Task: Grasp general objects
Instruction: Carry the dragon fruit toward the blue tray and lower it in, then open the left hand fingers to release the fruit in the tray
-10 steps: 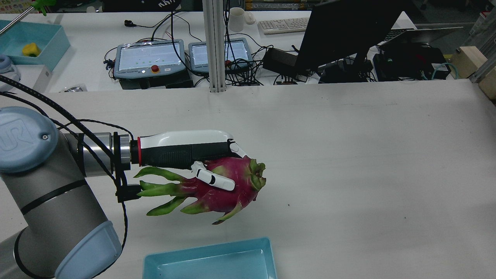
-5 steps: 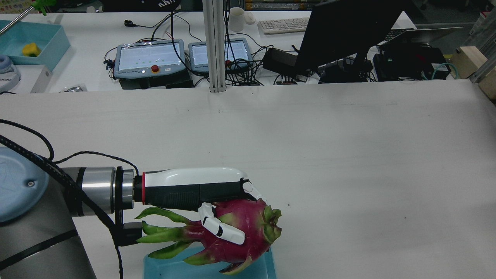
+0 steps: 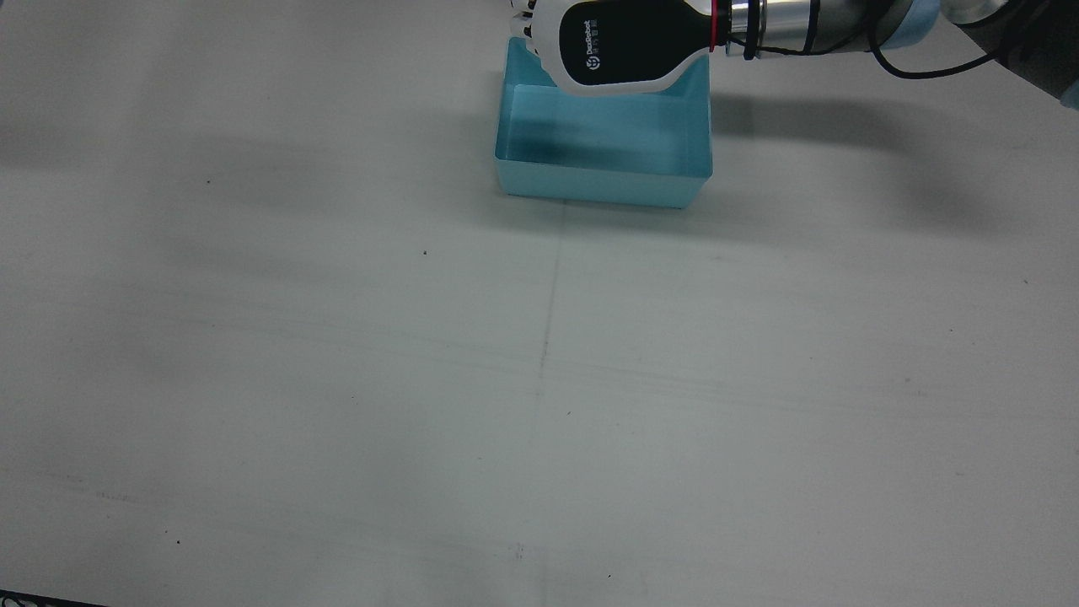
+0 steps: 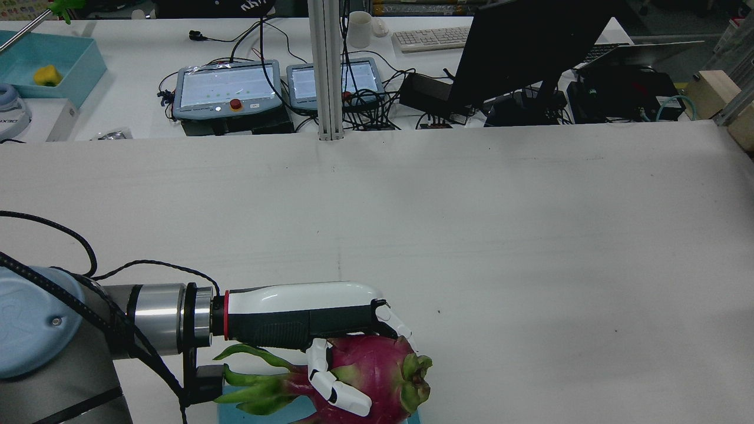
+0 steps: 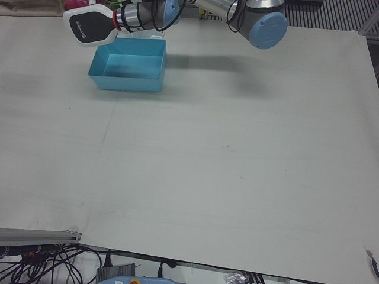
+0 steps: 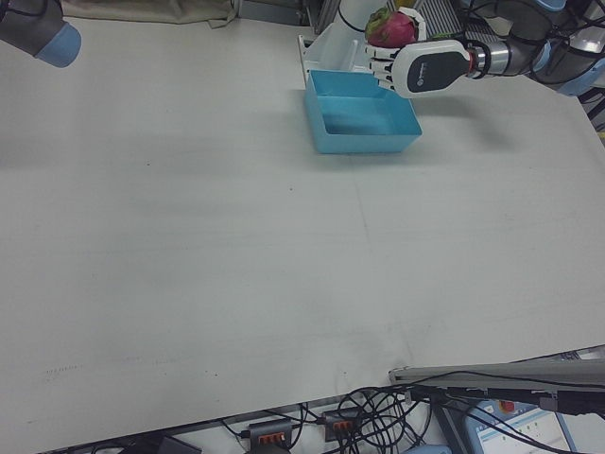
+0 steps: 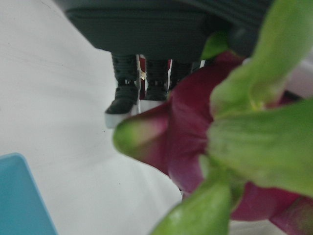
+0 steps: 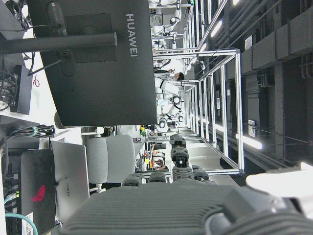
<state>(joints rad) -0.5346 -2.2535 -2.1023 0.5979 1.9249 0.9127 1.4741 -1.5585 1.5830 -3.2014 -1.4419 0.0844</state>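
Dragon fruit (image 4: 371, 380): clasped in the left hand (image 4: 306, 321), fingers wrapped around it, long axis in line with the forearm. Held directly above the blue bin (image 3: 603, 169) at the table's robot-side edge; release would likely drop it in. Right hand: open and empty.

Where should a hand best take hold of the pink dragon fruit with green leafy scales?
Around the round pink body of the dragon fruit, from the side, as the left hand grips it now. The body is wide and rounded for wrapping fingers; the thin green scales trail off one end.

A white worktop (image 4: 530, 235) spans the station. Beyond it, a desk (image 4: 147, 76) carries a dark monitor (image 4: 530, 47), keyboard (image 4: 430, 38) and cables.
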